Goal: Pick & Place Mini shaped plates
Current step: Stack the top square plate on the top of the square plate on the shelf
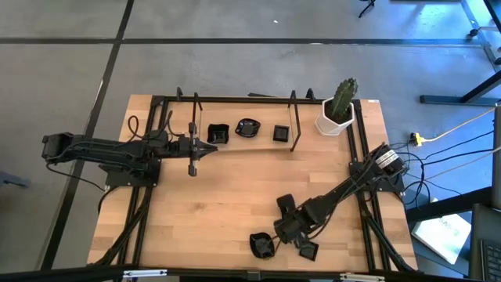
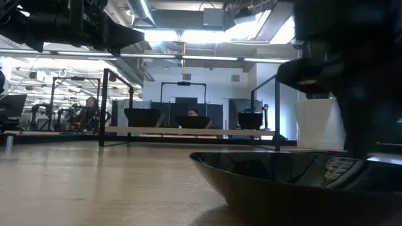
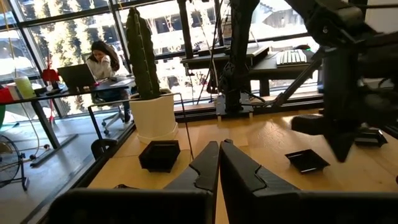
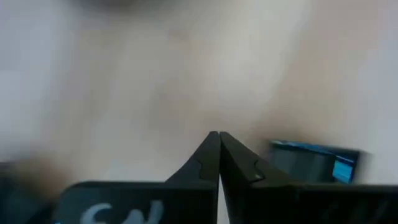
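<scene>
- Reaching across the near right part of the wooden counter point(image 1: 203, 204), my right end effector point(image 1: 275, 231) sits low, between two glossy black mini plates.
- My right wrist view shows its two fingers point(image 4: 208, 155) pressed tip to tip, with nothing between them.
- One rounded mini plate point(image 1: 262, 244) lies just to the left of that end effector at the counter's near edge; the low view shows its dark rim point(image 2: 276, 172) very close to that camera.
- A square mini plate point(image 1: 309, 251) lies just to its right, also at the near edge.
- Three more mini plates stand in a row along the far side of the counter: a square one point(image 1: 218, 134), a rounded one point(image 1: 248, 128) and a smaller square one point(image 1: 281, 133).
- My left end effector point(image 1: 213, 147) is held out from the left side, level, its tips just beside the first plate of that far row.
- My left wrist view shows its fingers point(image 3: 205, 165) closed together, gripping nothing.
- A white pot with a green cactus point(image 1: 339, 110) stands at the far right corner, apart from the row of plates.
- A person point(image 3: 102, 62) sits at a desk with a laptop in the room beyond the counter.
</scene>
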